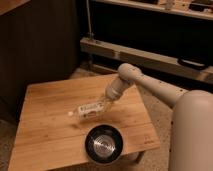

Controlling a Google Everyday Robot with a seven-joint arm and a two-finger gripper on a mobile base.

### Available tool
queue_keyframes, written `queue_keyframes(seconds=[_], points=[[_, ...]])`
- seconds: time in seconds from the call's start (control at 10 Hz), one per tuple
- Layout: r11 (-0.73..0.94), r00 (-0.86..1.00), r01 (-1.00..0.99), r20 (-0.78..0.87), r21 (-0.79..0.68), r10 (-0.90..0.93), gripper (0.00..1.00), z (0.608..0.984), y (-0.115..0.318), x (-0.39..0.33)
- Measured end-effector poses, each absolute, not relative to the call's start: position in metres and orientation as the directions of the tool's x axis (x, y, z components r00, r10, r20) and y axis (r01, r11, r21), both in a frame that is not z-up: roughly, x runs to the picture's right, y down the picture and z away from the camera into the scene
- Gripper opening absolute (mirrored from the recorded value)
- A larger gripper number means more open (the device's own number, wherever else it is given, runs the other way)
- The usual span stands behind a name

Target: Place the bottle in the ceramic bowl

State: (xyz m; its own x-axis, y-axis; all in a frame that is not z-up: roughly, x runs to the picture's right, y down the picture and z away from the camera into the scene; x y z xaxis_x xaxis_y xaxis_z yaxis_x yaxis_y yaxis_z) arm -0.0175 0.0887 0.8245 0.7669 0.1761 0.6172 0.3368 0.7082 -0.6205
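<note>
Reaching down from the right, the arm [150, 85] brings the gripper [105, 103] over the middle of the wooden table [45, 130], closed on the base end of the bottle [89, 110]. The bottle lies close to level, its cap end pointing left and tipped slightly down; it seems to hang just clear of the boards, though contact cannot be ruled out. The bowl [104, 143] sits near the table's front edge, just in front of the bottle and a little to its right, apart from it, its silvery ringed centre showing
</note>
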Motion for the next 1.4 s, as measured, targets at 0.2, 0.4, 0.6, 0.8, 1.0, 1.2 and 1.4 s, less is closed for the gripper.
queue_keyframes(seconds=[0.2,0.4,0.6,0.8,1.0,1.2,1.4], points=[[0.683,0.777,0.349,0.606,-0.642,0.172,0.0,0.812,0.093,-0.006],[0.669,0.793,0.348,0.587,-0.656,0.162,0.0,0.791,0.096,0.017],[0.66,0.799,0.37,0.586,-0.654,0.132,0.0,0.766,0.093,0.028],[0.652,0.788,0.401,0.605,-0.644,0.113,0.0,0.755,0.092,0.022],[0.632,0.771,0.434,0.628,-0.642,0.107,0.0,0.739,0.101,0.011],[0.6,0.759,0.462,0.641,-0.653,0.112,0.0,0.711,0.122,0.007],[0.58,0.759,0.478,0.643,-0.659,0.105,0.0,0.695,0.13,0.009]])
